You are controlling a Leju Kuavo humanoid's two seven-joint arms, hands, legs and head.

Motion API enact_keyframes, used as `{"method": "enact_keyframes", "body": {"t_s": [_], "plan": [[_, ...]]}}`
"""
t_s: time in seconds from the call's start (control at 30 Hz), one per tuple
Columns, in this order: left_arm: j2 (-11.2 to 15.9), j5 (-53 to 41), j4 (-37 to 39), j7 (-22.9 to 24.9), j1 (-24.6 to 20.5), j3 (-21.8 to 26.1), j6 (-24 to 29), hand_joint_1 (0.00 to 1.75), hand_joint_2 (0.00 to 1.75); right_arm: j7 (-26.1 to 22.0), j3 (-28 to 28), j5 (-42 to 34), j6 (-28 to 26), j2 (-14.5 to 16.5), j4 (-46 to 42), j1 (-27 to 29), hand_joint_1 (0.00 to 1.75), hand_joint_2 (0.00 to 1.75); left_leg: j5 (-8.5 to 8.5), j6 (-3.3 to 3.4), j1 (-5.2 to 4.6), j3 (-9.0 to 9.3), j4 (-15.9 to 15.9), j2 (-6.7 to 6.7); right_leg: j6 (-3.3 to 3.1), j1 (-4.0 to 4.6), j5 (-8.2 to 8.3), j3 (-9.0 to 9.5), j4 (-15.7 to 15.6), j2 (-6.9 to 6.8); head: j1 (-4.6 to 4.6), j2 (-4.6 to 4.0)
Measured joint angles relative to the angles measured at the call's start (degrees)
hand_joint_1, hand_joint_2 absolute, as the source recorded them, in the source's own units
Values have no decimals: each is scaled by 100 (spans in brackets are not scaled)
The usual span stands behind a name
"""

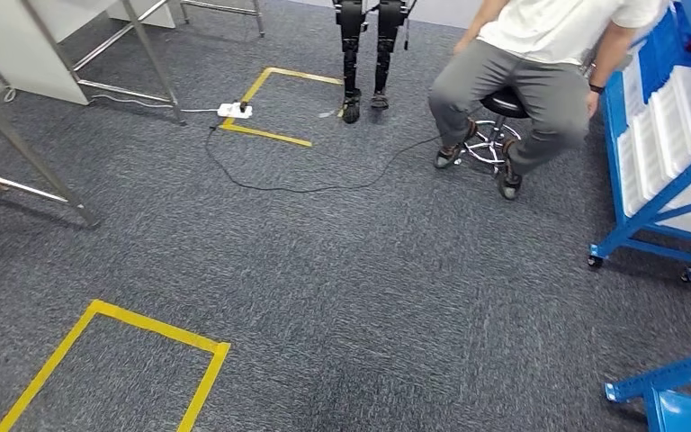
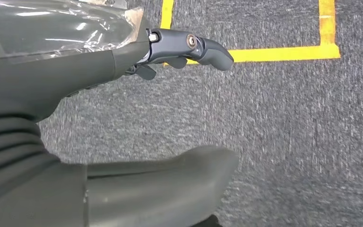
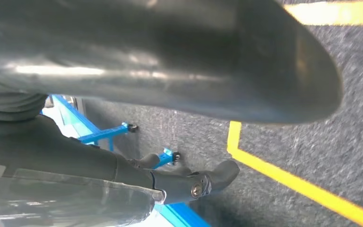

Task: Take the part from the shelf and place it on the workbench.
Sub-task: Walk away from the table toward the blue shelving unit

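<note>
Looking down at grey carpet (image 1: 342, 297), clear plastic wrap (image 2: 52, 28) was seen on both robot hands, left robot hand (image 2: 123, 61) and right robot hand (image 3: 137, 175), fingers open and holding nothing.

Ahead I have open grey carpet (image 1: 342, 297) — a seated person (image 1: 526, 81) on a stool (image 1: 502, 103) blocks far right, a blue shelf (image 1: 661, 193) crowds my right, table legs (image 1: 31, 175) left, a cable (image 1: 306, 184) trails across.
</note>
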Motion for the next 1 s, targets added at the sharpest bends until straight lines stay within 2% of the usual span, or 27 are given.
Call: {"method": "enact_keyframes", "body": {"t_s": [0.03,0.07,0.1,0.13,0.17,0.2,0.23,0.27,0.3,0.33,0.37,0.4,0.47,0.5,0.53,0.6,0.67,0.7,0.73,0.77,0.8,0.83,0.87,0.9,0.93,0.97,1.0], "plan": [[-6,1,0,-23,-3,10,20,0,0,2,0,14,-1,-10,-2,2,0,0,-130,-11,16,-68,174,-122,-63,-30,5,21,-16,66,-2,0],[-9,-4,0,-40,-2,16,57,0,0,5,0,30,-3,-18,-3,0,0,0,-317,-13,28,-210,490,-292,-117,-55,7,40,-29,131,-5,0],[-10,-8,0,-56,4,22,115,0,0,12,1,47,-9,-22,-4,-6,0,0,-523,-7,28,-412,919,-454,-154,-35,4,46,-30,200,-4,0],[-12,-9,0,-69,12,27,181,0,0,20,2,67,-15,-27,-4,-12,0,0,-694,-6,27,-621,1339,-545,-186,-21,3,49,-29,271,-4,0],[-14,-9,0,-80,20,31,249,0,0,28,3,92,-21,-28,-4,-14,0,0,-765,-8,27,-794,1641,-588,-188,-10,1,56,-28,358,-3,0],[-14,-9,0,-97,25,33,315,0,0,36,5,112,-27,-27,-4,-12,0,0,-715,-8,30,-875,1734,-603,-188,-4,-1,66,-27,448,-1,0],[-14,-19,0,-124,26,33,386,0,0,40,6,126,-29,-26,-4,-9,0,0,-548,-7,37,-850,1597,-615,-186,-3,-2,81,-23,537,-1,0],[-14,-37,0,-167,25,32,485,0,0,44,7,134,-31,-24,-4,-6,0,0,-304,-7,53,-745,1287,-657,-182,-6,-6,95,-15,633,-1,0],[-14,-57,0,-213,26,32,597,0,0,45,8,139,-31,-22,-4,-7,0,0,-73,-9,78,-599,903,-775,-169,-8,-12,99,-4,716,0,0],[-17,-78,0,-250,27,31,718,0,0,45,10,146,-32,-22,-4,-14,0,0,83,-14,104,-454,537,-899,-150,5,-21,85,25,799,1,0],[-19,-96,0,-270,25,30,816,0,0,44,16,159,-34,-22,-4,-18,0,0,164,-13,113,-354,294,-1003,-120,18,-21,56,41,868,1,0],[-23,-106,0,-271,23,29,882,0,0,44,23,173,-35,-24,-4,-15,0,0,176,-4,104,-301,175,-1062,-81,29,-12,18,49,927,0,0],[-38,-119,0,-259,14,28,934,0,0,43,35,194,-39,-30,-4,11,0,0,190,56,50,-266,120,-968,2,31,18,-54,34,1002,-1,0],[-47,-120,0,-256,11,27,945,0,0,43,38,198,-40,-33,-4,24,0,0,212,100,31,-246,87,-902,34,28,0,-90,72,903,1,0],[-54,-122,0,-255,10,27,951,0,0,43,40,201,-41,-31,-3,27,0,0,231,151,19,-224,52,-827,52,28,-61,-164,198,749,14,0],[-58,-127,0,-252,11,26,954,0,0,43,46,207,-42,-21,-2,6,0,0,245,219,-7,-196,8,-654,56,29,-333,-497,856,402,37,0],[-57,-128,0,-251,13,26,954,0,0,43,50,209,-42,-14,-2,-8,0,0,240,240,-39,-201,7,-476,73,19,-597,-903,1648,327,44,0],[-57,-128,0,-250,12,26,954,0,0,43,50,210,-42,-13,-2,-3,0,0,237,242,-49,-203,7,-396,102,15,-625,-979,1806,319,43,0],[-57,-128,0,-250,10,26,954,0,0,44,50,209,-42,-13,-2,6,0,0,234,241,-53,-201,7,-327,141,13,-560,-921,1706,303,43,0],[-57,-128,0,-249,7,26,954,0,0,44,50,209,-42,-13,-3,14,0,0,229,237,-54,-195,7,-263,181,13,-424,-741,1373,260,44,0],[-59,-129,0,-249,4,26,954,0,0,44,50,209,-42,-13,-3,14,0,0,222,228,-54,-187,7,-203,208,16,-260,-484,899,152,45,0],[-61,-131,0,-250,2,26,954,0,0,44,51,209,-42,-13,-4,6,0,0,211,208,-60,-179,7,-148,196,46,-126,-253,472,24,44,0],[-61,-132,0,-250,2,26,954,0,0,43,51,210,-42,-14,-4,-7,0,0,197,184,-67,-171,9,-95,153,82,-39,-94,172,-74,40,0],[-62,-134,0,-250,3,26,953,0,0,43,52,210,-42,-14,-4,-15,0,0,183,158,-75,-161,9,-46,98,118,-1,-20,21,-130,40,0],[-66,-135,0,-250,2,26,952,0,0,43,52,210,-42,-20,-4,-16,0,0,171,131,-82,-148,2,4,38,158,2,-23,-1,-103,39,0],[-73,-135,0,-249,-1,25,952,0,0,43,52,210,-42,-27,-4,-10,0,0,156,103,-78,-130,-4,47,-11,152,11,-21,-18,-36,37,0],[-80,-138,0,-250,-6,24,956,0,0,43,52,210,-42,-32,-4,-1,0,0,121,76,-64,-125,13,8,-50,115,20,-4,-40,27,33,0]]}}
